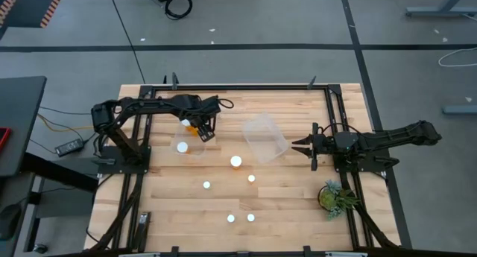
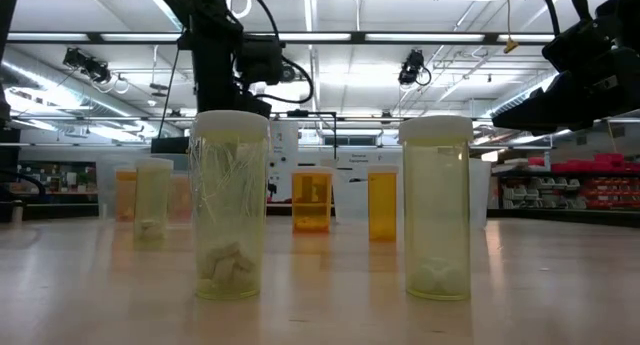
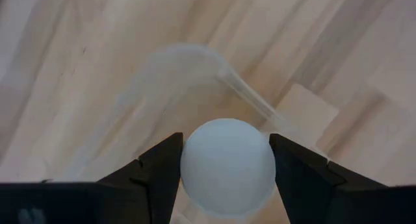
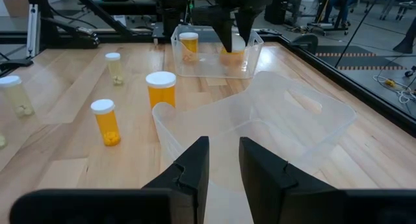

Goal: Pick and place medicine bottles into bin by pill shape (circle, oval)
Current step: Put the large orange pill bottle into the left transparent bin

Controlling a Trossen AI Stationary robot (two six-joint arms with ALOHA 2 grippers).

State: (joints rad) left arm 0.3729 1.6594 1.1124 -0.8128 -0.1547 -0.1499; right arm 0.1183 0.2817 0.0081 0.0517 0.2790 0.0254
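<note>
White-capped orange pill bottle, upper left of the high view over the left clear bin, is pinched at its cap by the left gripper. Likely light, rigid, slippery plastic. Right gripper waits, fingers slightly apart.

Held bottle body hidden under cap; pill shapes too small.

The bottles have orange or clear bodies and white caps; the bins are clear; the table is pale wood.
</note>
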